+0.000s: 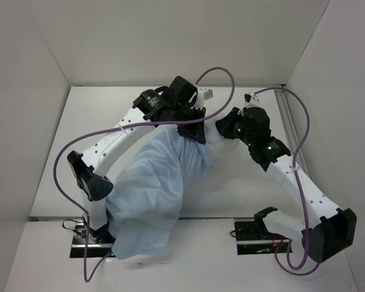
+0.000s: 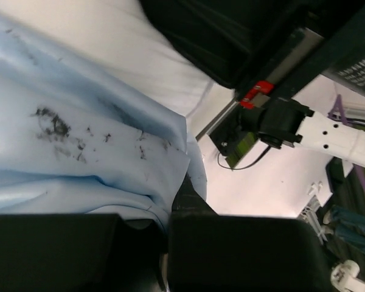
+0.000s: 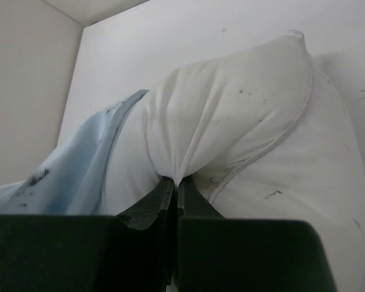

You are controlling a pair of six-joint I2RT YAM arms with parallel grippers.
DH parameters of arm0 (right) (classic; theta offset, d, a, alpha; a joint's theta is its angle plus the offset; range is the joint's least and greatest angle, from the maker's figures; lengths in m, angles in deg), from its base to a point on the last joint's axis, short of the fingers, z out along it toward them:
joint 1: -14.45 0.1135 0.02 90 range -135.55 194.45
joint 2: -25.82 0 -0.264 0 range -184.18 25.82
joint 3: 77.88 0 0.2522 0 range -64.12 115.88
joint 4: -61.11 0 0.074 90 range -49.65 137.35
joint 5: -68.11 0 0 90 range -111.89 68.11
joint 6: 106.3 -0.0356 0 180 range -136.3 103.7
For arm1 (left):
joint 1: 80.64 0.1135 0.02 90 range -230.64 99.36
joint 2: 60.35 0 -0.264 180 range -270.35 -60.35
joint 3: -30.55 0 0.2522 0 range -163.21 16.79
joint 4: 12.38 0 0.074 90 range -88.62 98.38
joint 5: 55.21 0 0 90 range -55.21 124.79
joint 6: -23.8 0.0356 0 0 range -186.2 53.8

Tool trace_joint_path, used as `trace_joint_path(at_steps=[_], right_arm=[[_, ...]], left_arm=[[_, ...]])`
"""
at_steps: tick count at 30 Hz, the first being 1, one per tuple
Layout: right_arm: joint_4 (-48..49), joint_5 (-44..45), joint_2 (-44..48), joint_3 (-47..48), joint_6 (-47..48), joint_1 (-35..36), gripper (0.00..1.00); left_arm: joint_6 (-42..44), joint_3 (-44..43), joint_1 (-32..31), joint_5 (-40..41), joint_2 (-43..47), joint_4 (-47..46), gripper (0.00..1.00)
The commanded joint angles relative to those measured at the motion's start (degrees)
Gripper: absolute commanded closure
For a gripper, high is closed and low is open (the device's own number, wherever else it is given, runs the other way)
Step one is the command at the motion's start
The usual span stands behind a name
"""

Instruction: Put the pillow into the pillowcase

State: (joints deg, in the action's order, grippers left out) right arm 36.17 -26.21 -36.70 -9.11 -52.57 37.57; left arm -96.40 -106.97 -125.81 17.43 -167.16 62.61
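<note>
Right wrist view: a fold of the pillow is pinched between the closed fingers of the right gripper. The pillowcase, covering the pillow's near part, is clamped at its edge by the left gripper.

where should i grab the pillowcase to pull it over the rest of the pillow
Grip the pillowcase at its open hem, coming from the bare end of the pillow. That edge is thin and loose enough to pinch; elsewhere the cloth lies over the stuffing.

Right gripper pinching pillow, pillowcase beside
</note>
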Motion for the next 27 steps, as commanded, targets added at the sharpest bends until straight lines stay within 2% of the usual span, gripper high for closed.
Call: trace_joint_path(at_steps=[1,5,9,15,18,23,27], right_arm=[[-11.48,-2.99,5.3,3.0,1.55,3.26,1.0],[-16.85,0.53,8.64,2.75,2.26,-0.95,1.0],[-17.38,-1.57,11.97,-0.15,0.69,-5.87,1.0],[-11.34,-7.0,15.76,-6.92,-2.31,-7.12,1.0],[-6.76,-10.26,15.15,-8.77,-4.15,-7.12,1.0],[-0.34,-11.5,10.76,-12.28,-4.16,-6.59,1.0],[0.28,-11.5,7.68,-12.99,-3.02,-6.59,1.0]], left_arm=[[0.84,-2.8,3.5,-0.92,4.41,-22.65,1.0],[0.84,-6.13,7.37,-4.68,1.26,-22.65,1.0],[-0.56,-15.69,10.36,-8.64,-4.81,-23.34,1.0],[-3.38,-17.56,10.89,-13.13,-6.93,-27.83,1.0],[-2.85,-13.54,10.89,-13.13,-4.56,-27.83,1.0],[-1.45,6.84,8.25,-6.91,6.06,-27.83,1.0],[-3.29,20.91,5.8,-1.19,14.86,-28.54,1.0]])
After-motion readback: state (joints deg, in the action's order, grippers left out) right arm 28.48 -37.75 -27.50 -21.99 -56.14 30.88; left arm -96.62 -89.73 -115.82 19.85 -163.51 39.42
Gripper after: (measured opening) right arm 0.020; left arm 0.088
